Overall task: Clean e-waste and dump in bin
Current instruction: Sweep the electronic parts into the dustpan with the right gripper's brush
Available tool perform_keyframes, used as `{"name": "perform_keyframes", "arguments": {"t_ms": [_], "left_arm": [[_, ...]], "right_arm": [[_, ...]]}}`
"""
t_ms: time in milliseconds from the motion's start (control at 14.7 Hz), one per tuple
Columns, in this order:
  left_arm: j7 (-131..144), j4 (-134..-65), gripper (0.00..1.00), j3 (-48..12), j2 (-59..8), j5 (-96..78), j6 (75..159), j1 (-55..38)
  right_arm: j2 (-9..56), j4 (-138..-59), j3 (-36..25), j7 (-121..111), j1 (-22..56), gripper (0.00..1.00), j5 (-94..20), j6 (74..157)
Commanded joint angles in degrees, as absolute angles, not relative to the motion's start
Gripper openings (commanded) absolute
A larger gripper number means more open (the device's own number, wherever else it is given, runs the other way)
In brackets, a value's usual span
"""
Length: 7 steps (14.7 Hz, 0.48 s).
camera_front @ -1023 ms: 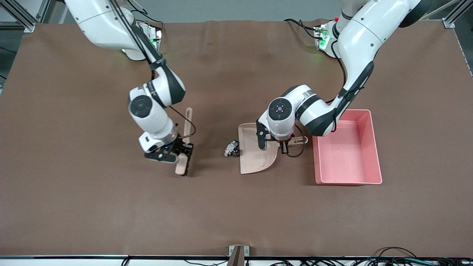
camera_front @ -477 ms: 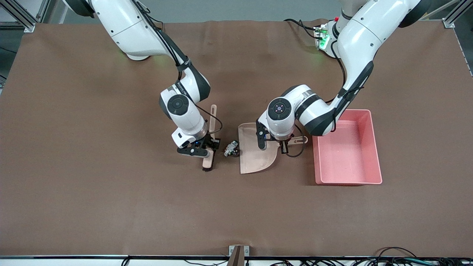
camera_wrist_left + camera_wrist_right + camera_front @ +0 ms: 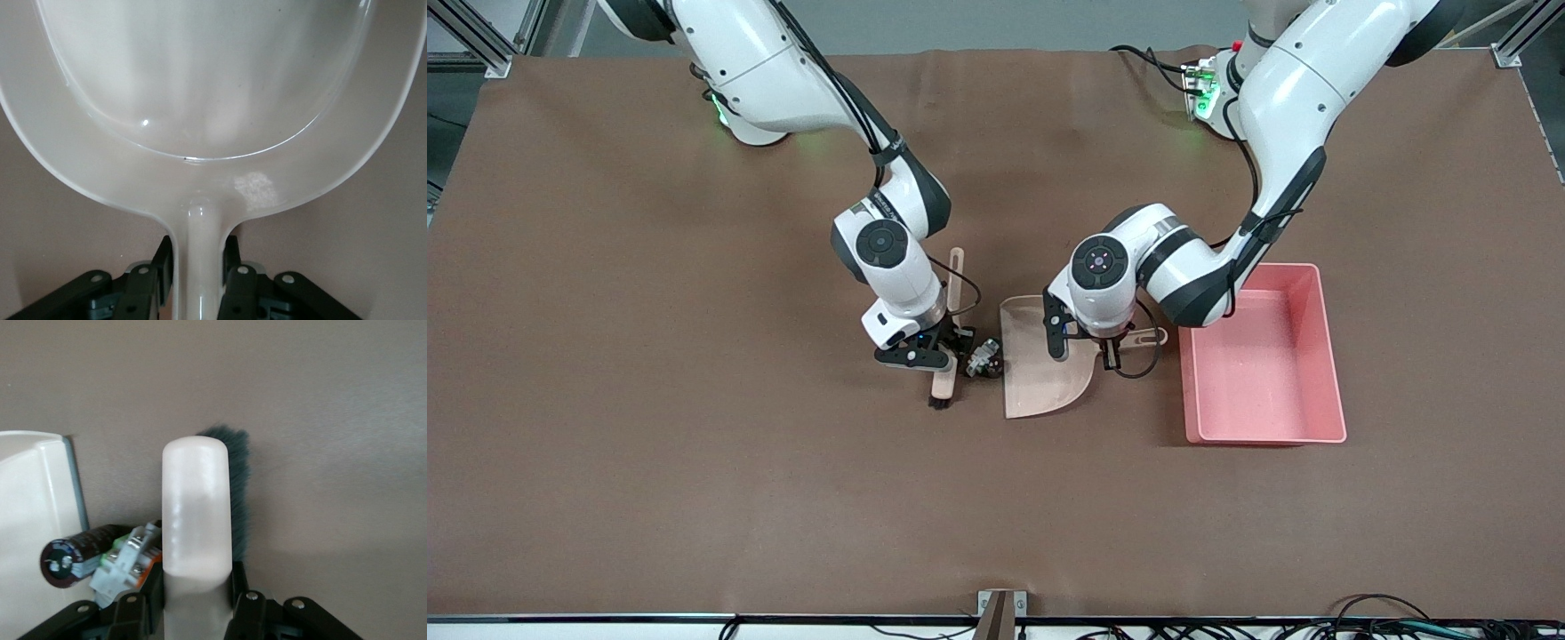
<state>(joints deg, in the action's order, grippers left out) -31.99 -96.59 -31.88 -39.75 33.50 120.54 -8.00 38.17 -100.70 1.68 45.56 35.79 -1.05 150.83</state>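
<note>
The e-waste (image 3: 985, 357) lies on the brown table at the open lip of the beige dustpan (image 3: 1040, 369). In the right wrist view it is a white-grey part with orange and green bits (image 3: 130, 561) and a dark cylindrical piece (image 3: 73, 557). My right gripper (image 3: 943, 353) is shut on the handle of a beige brush (image 3: 197, 507), whose dark bristles (image 3: 237, 487) rest on the table right beside the scraps. My left gripper (image 3: 1107, 345) is shut on the dustpan's handle (image 3: 203, 260) and holds the pan (image 3: 200, 100) flat. The pink bin (image 3: 1263, 378) stands beside the dustpan, toward the left arm's end.
The dustpan's pale edge (image 3: 40, 513) shows next to the scraps in the right wrist view. Nothing lies inside the dustpan or the bin. Brown mat spreads around both arms; cables run along the table edge nearest the front camera.
My right arm has carried the brush along the table toward the left arm's end, up beside the e-waste. The left arm, dustpan and bin have not moved.
</note>
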Motion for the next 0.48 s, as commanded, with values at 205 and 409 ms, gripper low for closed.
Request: {"name": "perform_keyframes", "arguments": {"t_ms": [205, 409], "left_arm": [[-32.4, -95.3, 0.27, -32.0, -40.1, 34.5, 119.4, -8.3], [-32.3, -95.3, 0.26, -32.0, -40.1, 34.5, 119.4, -8.3]], "right_arm": [[42.8, -95.8, 0.9, 49.5, 37.4, 0.0, -1.1, 151.3], [44.1, -94.2, 0.9, 52.4, 38.8, 0.0, -1.2, 153.0]]}}
